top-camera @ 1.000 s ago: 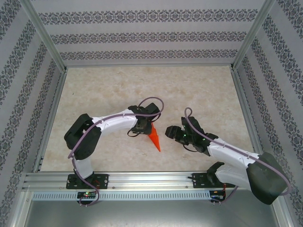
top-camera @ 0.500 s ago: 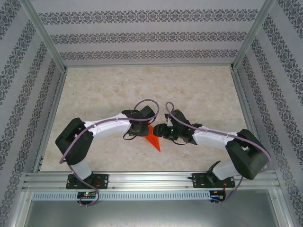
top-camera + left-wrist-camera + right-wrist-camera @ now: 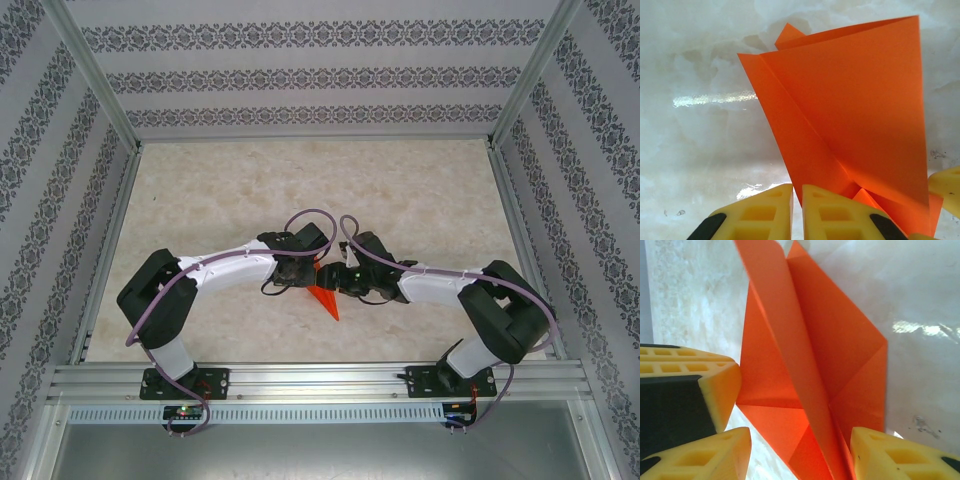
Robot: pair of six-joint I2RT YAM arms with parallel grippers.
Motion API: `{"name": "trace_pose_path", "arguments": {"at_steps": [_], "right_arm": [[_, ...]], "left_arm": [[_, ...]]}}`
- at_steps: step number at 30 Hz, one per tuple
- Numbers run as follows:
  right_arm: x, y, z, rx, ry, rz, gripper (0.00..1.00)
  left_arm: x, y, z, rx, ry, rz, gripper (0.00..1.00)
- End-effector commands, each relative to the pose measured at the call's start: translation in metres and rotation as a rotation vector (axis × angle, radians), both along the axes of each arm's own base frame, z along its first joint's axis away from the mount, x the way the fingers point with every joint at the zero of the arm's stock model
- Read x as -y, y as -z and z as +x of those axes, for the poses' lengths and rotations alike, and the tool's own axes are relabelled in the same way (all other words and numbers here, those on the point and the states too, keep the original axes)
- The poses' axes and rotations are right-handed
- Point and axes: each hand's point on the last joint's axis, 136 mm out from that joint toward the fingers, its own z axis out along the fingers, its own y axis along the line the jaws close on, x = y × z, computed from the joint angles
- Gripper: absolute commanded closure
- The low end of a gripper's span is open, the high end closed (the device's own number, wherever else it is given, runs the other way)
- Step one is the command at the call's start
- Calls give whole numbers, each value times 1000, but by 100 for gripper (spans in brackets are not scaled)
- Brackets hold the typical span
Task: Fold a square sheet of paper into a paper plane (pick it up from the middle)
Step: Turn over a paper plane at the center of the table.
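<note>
- The paper plane [image 3: 326,298] lies on the pale marbled table [image 3: 300,170], in the near middle and between the two arms. It is a bright orange folded piece, and its sharp tip points toward the near edge.
- From above, the left gripper [image 3: 299,274] sits at the plane's wide far-left end. The right gripper [image 3: 338,282] is just beside it, at the plane's right flank. The two wrists nearly meet over the paper.
- In the left wrist view, the left gripper [image 3: 797,188] has its two yellow fingers [image 3: 757,215] drawn almost together, with only a thin slit between them.
- The lower edge of the paper plane [image 3: 850,110] runs down into that slit, so the left jaws are closed on the paper at its edge.
- From that grip the sheet fans up and away, showing a long crease and a second layer behind it.
- A yellow finger of the other gripper shows at the right edge of this view, touching or just beside the paper.
- In the right wrist view, the right gripper [image 3: 801,436] stands with its jaws well apart.
- The paper plane [image 3: 805,340] rises between the two yellow fingers [image 3: 900,457], with its raised centre fold running down into the gap.
- The right-hand finger sits against or just beside the paper's flap, though contact cannot be told for certain. The other finger is just beside the opposite flap.
- The right jaws straddle the fold and do not pinch it.
</note>
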Motion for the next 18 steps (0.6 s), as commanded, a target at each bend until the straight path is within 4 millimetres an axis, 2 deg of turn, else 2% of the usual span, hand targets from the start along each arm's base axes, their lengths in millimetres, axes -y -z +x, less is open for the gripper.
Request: {"name": "trace_pose_path", "arguments": {"at_steps": [1,8,18], "right_arm": [[-10,-1,-3,5,-44,21,45],[-10,8,-7,2,-56,-9,45],[-9,23,-12,-5,-99,-92,53]], "left_arm": [[4,-3,2,30,18,-10,85],[2,-3,0,32,16,-14,85],[3,-3,0,31,16,-21,84]]}}
